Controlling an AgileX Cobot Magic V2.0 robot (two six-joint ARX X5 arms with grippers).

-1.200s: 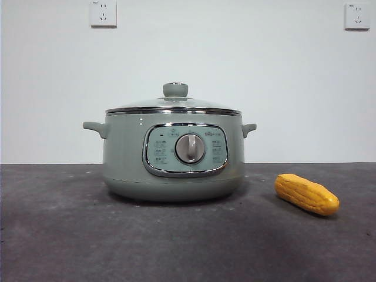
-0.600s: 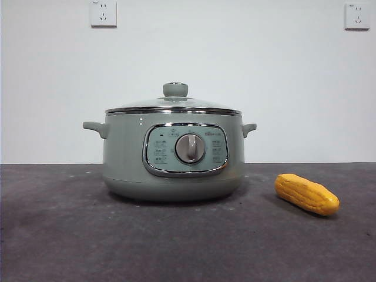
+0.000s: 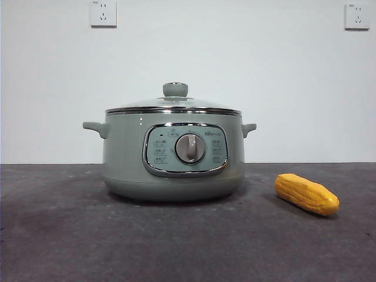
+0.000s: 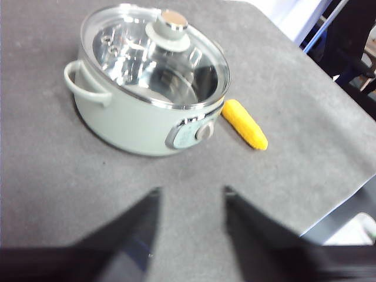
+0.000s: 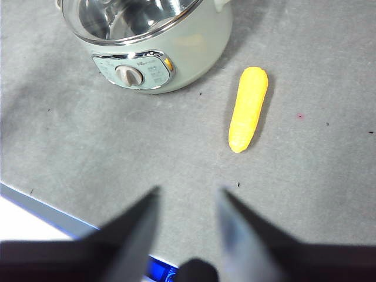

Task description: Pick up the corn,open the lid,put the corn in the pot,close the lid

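The sage-green pot [image 3: 174,155] stands on the dark table, its glass lid [image 3: 174,103] shut on top. The yellow corn [image 3: 306,194] lies on the table to the pot's right, apart from it. In the left wrist view the pot [image 4: 138,111], lid [image 4: 154,50] and corn [image 4: 244,123] lie well ahead of my open, empty left gripper [image 4: 191,197]. In the right wrist view the corn [image 5: 248,116] lies beside the pot [image 5: 154,56], ahead of my open, empty right gripper [image 5: 187,197]. Neither gripper shows in the front view.
The grey table [image 3: 70,235] ends at an edge near the right gripper [image 5: 41,205] and at another past the corn in the left wrist view [image 4: 346,194]. Two wall sockets [image 3: 103,13] sit high on the white wall.
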